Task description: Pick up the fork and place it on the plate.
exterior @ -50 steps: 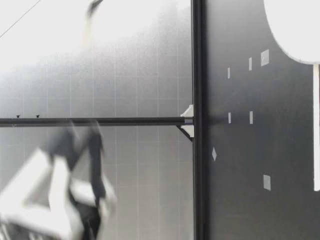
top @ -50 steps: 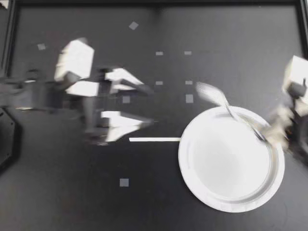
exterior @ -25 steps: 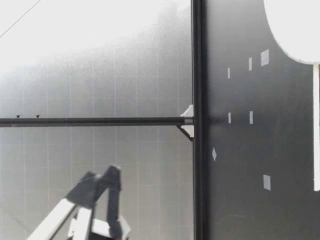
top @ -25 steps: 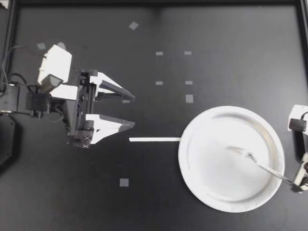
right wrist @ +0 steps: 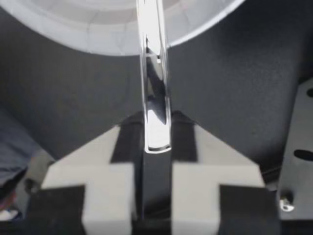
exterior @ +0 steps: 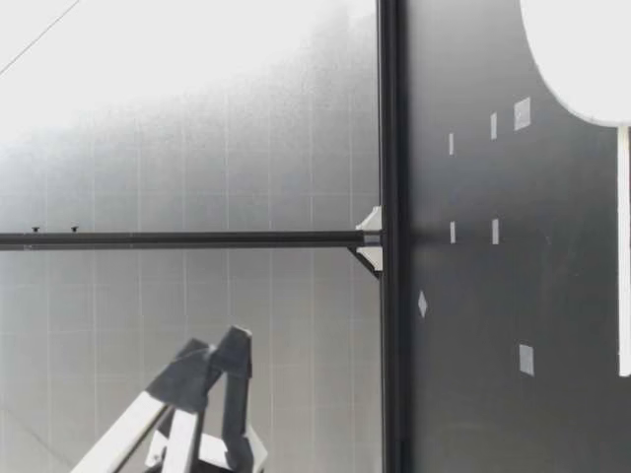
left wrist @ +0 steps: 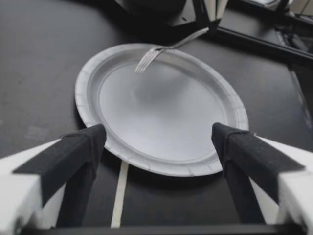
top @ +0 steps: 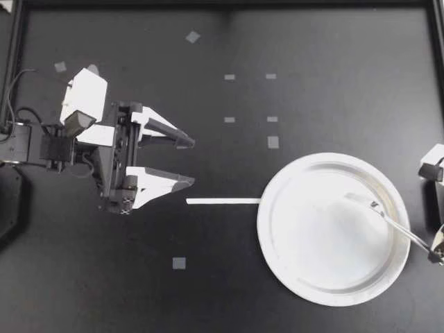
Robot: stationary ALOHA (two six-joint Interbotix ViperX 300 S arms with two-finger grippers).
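While your left gripper (top: pixel 193 161) hangs wide open with bare table (top: pixel 326 62) all around, you see one plate (top: pixel 267 208) near the right table edge, and one fork (top: pixel 392 218), tines over it, clamped in your right gripper (top: pixel 437 255).

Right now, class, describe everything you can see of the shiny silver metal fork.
The shiny silver metal fork is slim and reflective, with a long narrow handle and tines at the far end. My right hand is shut on the handle's tip, gripping it from both sides. The fork slants out over the round white paper plate, tines above its inner part. It seems raised, touching only the hand.
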